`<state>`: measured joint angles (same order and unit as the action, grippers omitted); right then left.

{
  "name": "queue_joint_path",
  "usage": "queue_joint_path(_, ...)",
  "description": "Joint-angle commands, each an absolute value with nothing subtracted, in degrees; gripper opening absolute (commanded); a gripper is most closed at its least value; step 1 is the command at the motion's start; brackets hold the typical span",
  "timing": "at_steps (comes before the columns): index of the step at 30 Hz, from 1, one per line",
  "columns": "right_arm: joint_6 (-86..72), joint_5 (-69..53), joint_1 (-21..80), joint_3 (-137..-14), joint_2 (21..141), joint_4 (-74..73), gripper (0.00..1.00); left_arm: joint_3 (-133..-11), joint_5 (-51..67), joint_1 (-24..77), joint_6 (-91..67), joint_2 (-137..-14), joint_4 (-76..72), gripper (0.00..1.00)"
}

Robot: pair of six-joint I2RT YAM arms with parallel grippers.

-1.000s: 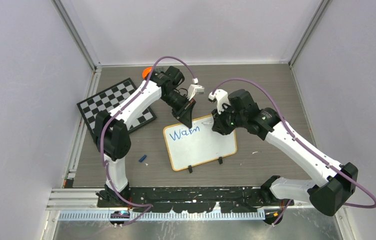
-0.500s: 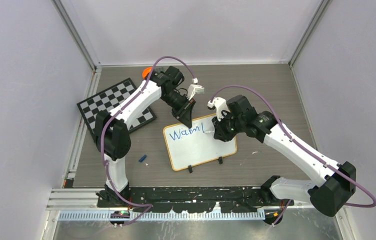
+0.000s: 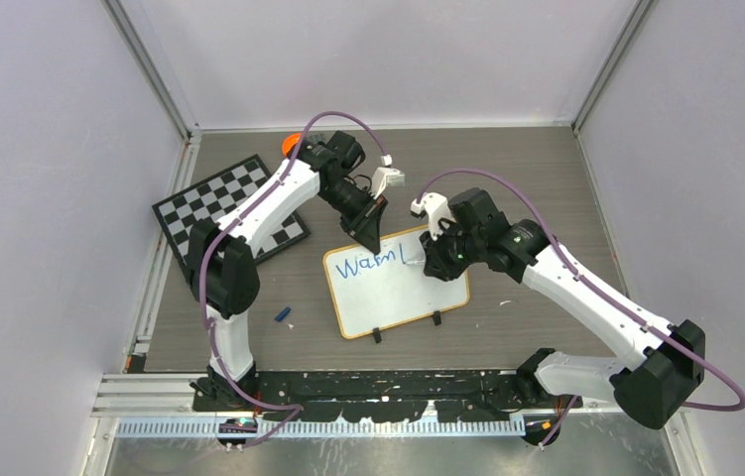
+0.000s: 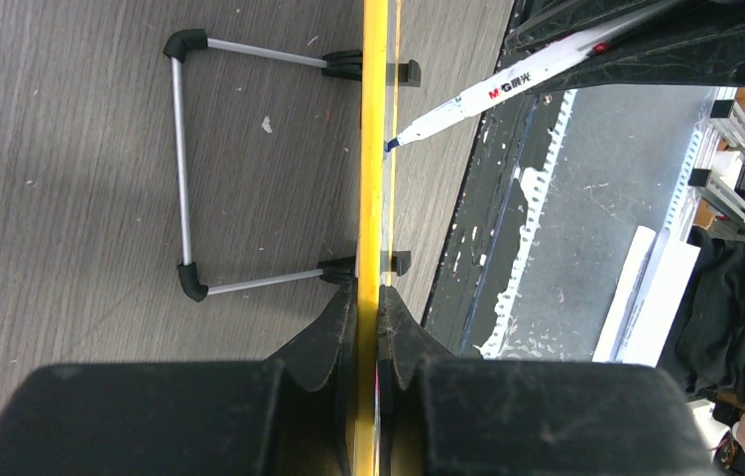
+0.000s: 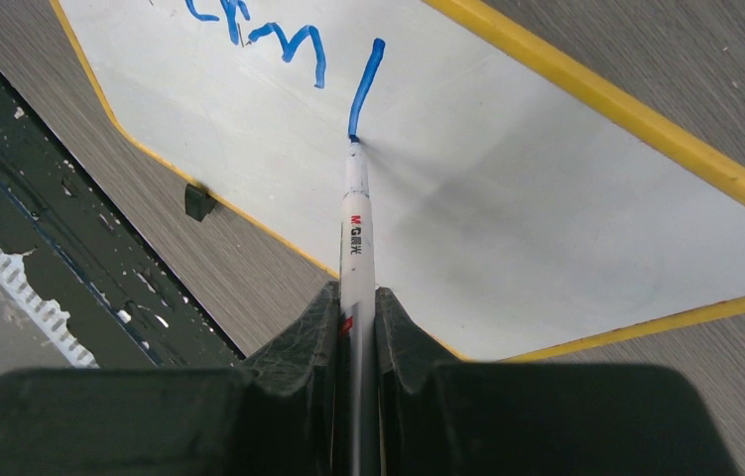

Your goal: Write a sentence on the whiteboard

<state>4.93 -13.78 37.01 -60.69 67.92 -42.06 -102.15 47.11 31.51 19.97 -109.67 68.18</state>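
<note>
marker (image 5: 354,218) clamped in right hand (image 5: 356,297), tip touching whiteboard (image 5: 507,198)

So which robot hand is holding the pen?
The right gripper holds the marker, its tip on the whiteboard. The left gripper only clamps the whiteboard's yellow rim.

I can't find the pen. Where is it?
The marker is pinched in the right gripper, mid right wrist view, its tip on the whiteboard at a blue stroke's end.
</note>
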Motion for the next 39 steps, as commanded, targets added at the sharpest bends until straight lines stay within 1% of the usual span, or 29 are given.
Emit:
queue_joint_path(1, 5.55, -11.82, 36.92, -64.1, 68.47, -39.83, 0.0, -102.63, 46.23, 31.89, 20.33, -110.48, 68.25, 0.0)
queue_joint_path(15, 6.27, -8.38, 36.87, -65.98, 68.17, -41.04, 0.0, -102.57, 46.06, 31.9, 20.43, -110.39, 68.32, 0.0)
queue_joint_path(24, 6.58, -7.33, 36.78, -64.52, 67.59, -41.34, 0.0, -102.66, 45.91, 31.86, 20.34, -110.47, 68.44, 0.0)
queue_joint_path(39, 6.92, -9.81, 36.76, -61.92, 67.67, -43.1, 0.0, -102.66, 45.88, 31.89, 20.43, -110.74, 68.38, 0.0)
